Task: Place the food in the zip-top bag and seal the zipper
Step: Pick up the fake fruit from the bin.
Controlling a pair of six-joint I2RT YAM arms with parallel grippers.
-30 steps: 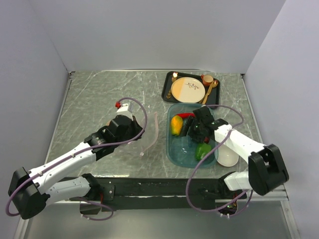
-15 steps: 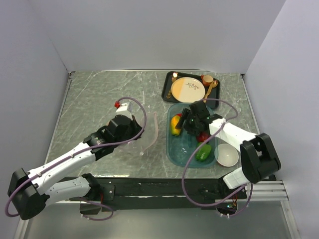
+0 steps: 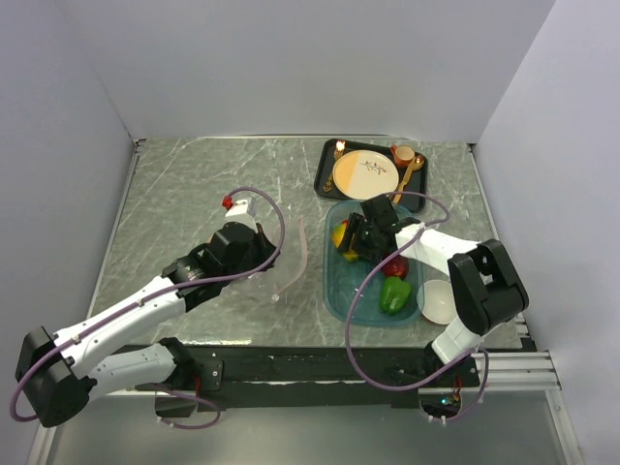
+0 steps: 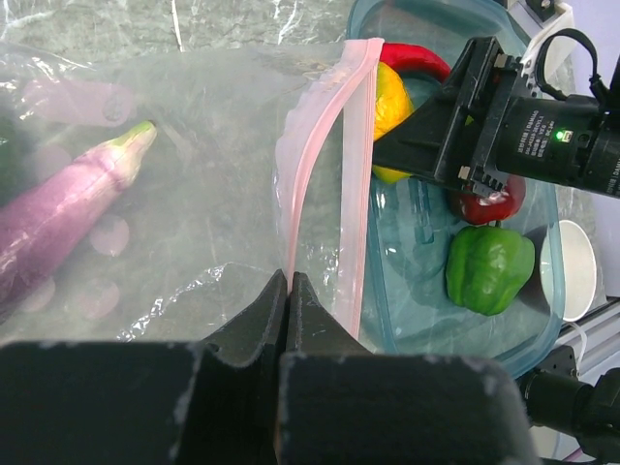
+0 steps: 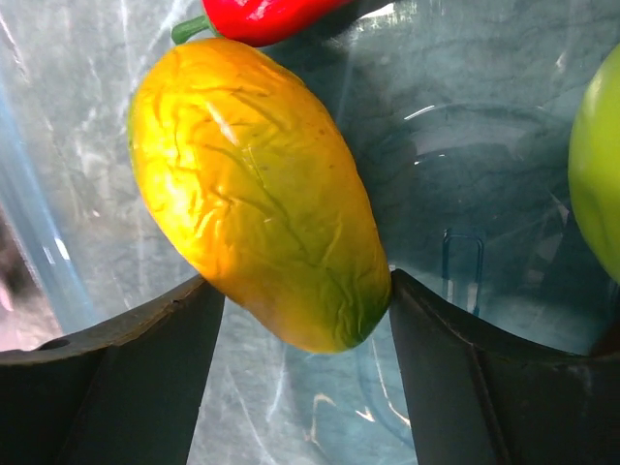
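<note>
Yellow-orange toy mango (image 5: 257, 194), lying in the far-left corner of the translucent teal tray (image 5: 465, 145), just beside a red chilli (image 5: 271, 15). Now bracketed, at the end away from the chilli, by the fingers of the right gripper (image 5: 302, 283). Jaws spread wide, one pad against each flank or very nearly so. Impossible to tell whether already squeezing or merely closing in. Not lifted: resting on the tray floor.

Reached within the last second by a short move of the right arm toward that corner. Green pepper (image 3: 392, 294) and round red piece (image 3: 394, 266) visible in the overhead view, both loose in the tray.

No change on the other side. Clear zip-top bag (image 4: 194, 174) held up by its mouth over the marble table (image 3: 194, 184), just left of the tray, mouth facing it. Pink zipper (image 4: 354, 145) unsealed, its two strips parted. One lip of the mouth pinched by the left gripper (image 4: 289, 286), clamped tight on the plastic and so propping the opening. Purple toy aubergine (image 4: 58, 218) already inside, seen through the film.

Read for the task: pick of a second item under way. Mango, chilli, pepper and red piece yet to be bagged, sealing further off. Short carry ahead, from the tray corner over the rim into the held mouth.
</note>
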